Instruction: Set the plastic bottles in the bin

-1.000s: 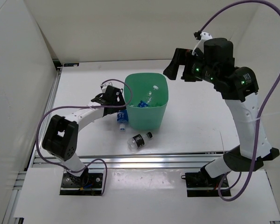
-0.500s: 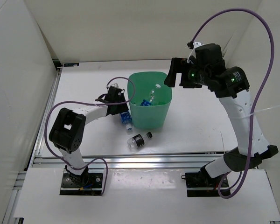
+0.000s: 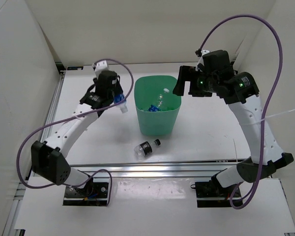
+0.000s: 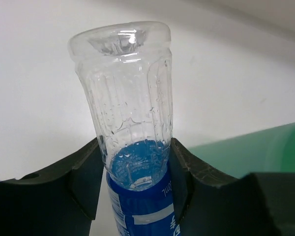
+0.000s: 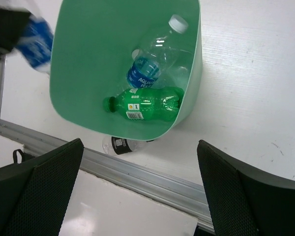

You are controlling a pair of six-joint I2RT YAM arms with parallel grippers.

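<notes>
My left gripper point(image 3: 116, 98) is shut on a clear bottle with a blue label point(image 3: 121, 103), held in the air just left of the green bin point(image 3: 157, 125). In the left wrist view both fingers press the bottle point(image 4: 132, 123) at its label, base pointing up toward the camera, with the bin's rim point(image 4: 255, 147) to the right. My right gripper point(image 3: 182, 82) hangs open and empty over the bin's right rim. Inside the bin point(image 5: 93, 59) lie a green bottle point(image 5: 147, 104) and a clear blue-labelled bottle point(image 5: 150, 66). A short clear bottle with a dark label point(image 3: 146, 147) lies on the table in front of the bin.
A metal rail point(image 3: 157, 169) runs along the table's near edge, just in front of the short bottle. White walls point(image 3: 19, 88) close in the left and back sides. A purple cable point(image 3: 270, 59) loops above the right arm.
The left gripper closed on the blue-labelled bottle beside the bin's left front and lifted it up and back to rim height. The right arm lowered slightly toward the bin.
</notes>
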